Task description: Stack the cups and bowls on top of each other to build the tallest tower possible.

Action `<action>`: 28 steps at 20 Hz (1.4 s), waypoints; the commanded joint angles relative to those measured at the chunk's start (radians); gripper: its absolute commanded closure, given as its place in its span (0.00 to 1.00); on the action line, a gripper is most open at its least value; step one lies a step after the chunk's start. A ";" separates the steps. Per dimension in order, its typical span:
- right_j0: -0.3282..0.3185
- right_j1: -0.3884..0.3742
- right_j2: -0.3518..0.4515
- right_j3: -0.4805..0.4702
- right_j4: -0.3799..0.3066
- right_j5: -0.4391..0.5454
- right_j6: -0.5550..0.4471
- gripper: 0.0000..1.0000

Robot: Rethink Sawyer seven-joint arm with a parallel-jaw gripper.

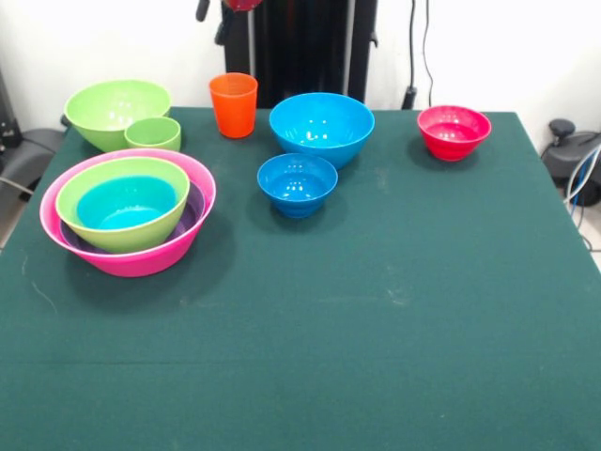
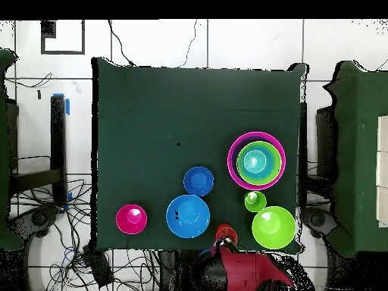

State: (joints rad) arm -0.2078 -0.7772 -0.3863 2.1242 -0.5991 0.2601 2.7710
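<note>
The tower is a nested stack at the table's left in the front view: a wide pink bowl (image 1: pixel 131 261) holds a purple bowl (image 1: pixel 194 209), a lime green bowl (image 1: pixel 89 209) and a blue bowl (image 1: pixel 127 202). In the overhead view the stack (image 2: pixel 232 161) is at the right. The orange cup (image 1: pixel 233 103) stands upright at the far edge. The small light green cup (image 1: pixel 153 133) stands against a large lime green bowl (image 1: pixel 115 105). My gripper (image 2: pixel 218 247) is drawn back at the table's edge, beside the orange cup (image 2: pixel 225 231), holding nothing that I can see.
A large blue bowl (image 1: pixel 321 127) and a smaller blue bowl (image 1: pixel 297 183) sit mid-table. A red bowl (image 1: pixel 454 132) sits alone at the far right. My red arm (image 2: pixel 246 271) lies over the table's robot-side edge. Cables hang off both sides.
</note>
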 commanded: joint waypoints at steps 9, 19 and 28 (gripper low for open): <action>0.053 0.200 -0.051 0.081 0.168 -0.122 0.210 0.00; 0.069 0.193 -0.005 0.139 0.253 -0.193 0.188 0.00; 0.119 0.286 0.000 0.221 0.380 -0.336 0.246 0.00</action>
State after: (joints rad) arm -0.1182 -0.6019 -0.4846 2.2679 -0.3336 0.0858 2.7735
